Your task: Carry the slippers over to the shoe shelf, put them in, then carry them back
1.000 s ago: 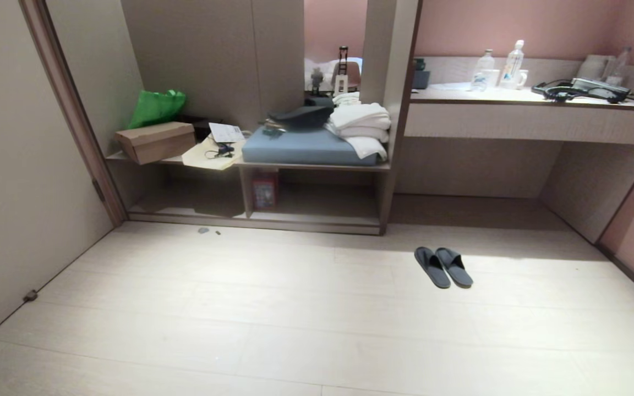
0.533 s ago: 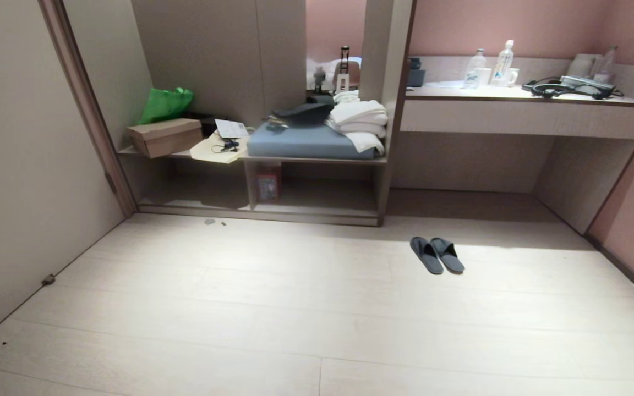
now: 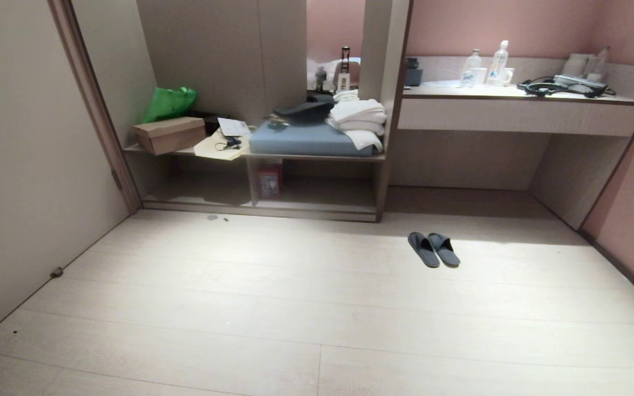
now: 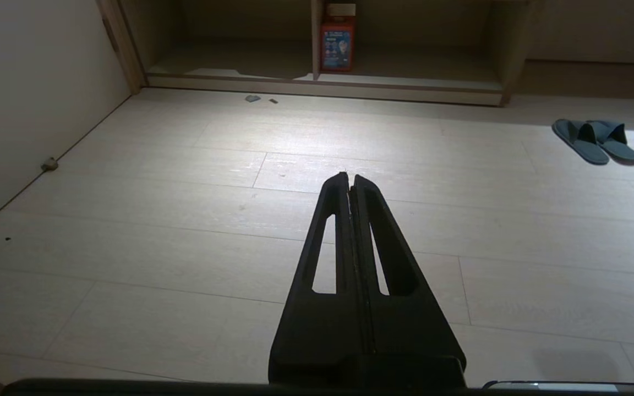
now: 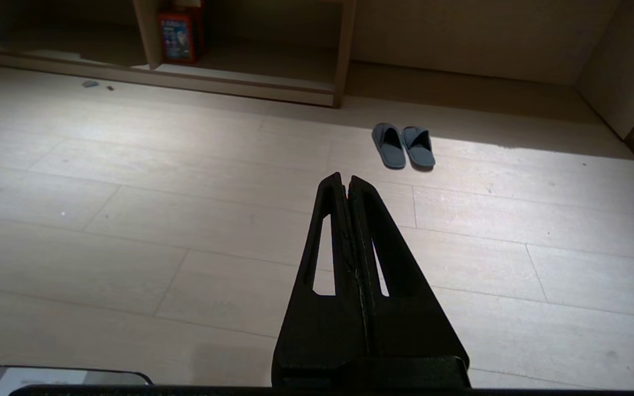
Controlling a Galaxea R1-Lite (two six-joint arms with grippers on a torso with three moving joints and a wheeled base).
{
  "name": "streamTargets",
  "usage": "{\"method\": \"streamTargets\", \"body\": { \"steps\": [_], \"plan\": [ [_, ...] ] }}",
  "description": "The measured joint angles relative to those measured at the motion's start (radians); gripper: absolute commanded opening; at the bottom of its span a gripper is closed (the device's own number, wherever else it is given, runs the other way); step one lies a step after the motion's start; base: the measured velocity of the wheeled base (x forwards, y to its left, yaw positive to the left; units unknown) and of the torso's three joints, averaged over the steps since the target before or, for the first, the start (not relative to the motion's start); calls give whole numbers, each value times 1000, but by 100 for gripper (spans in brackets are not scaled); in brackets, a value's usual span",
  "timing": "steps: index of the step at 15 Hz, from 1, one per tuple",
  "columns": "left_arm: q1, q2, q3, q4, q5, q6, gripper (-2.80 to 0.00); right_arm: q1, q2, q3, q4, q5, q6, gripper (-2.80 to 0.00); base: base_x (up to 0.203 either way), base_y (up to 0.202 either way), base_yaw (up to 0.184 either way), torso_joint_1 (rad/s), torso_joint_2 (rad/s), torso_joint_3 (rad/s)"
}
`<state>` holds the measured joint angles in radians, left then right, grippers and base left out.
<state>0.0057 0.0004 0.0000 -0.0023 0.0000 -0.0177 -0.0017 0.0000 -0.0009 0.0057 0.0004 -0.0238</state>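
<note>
The shoe shelf [image 3: 262,206] is a low taupe wood-grain cubby with a pale base board and one upright divider making two compartments. A red box [image 3: 269,182] stands in the right compartment, against the divider; the left one lies in shadow. On the shelf's top, from its left edge: one brown cardboard box [image 3: 169,135], one flat blue-grey cushion [image 3: 306,141], a stack of folded white towels [image 3: 359,120]. Two soft dark grey-blue slippers [image 3: 434,249] lie side by side on the pale plank floor [image 3: 295,308], off the shelf's right corner. The left claw [image 4: 350,181] and right claw [image 5: 345,182], black and tapered, are both pressed closed, holding nothing, above bare floor.
</note>
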Motion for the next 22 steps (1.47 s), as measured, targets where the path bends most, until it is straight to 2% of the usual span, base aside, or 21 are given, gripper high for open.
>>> {"method": "streamTargets", "body": {
  "steps": [22],
  "plan": [
    [0, 0, 0, 0, 0, 1, -280, 0, 0, 0, 0, -4, 17, -280, 0, 0, 0, 0, 0, 0]
  ]
}}
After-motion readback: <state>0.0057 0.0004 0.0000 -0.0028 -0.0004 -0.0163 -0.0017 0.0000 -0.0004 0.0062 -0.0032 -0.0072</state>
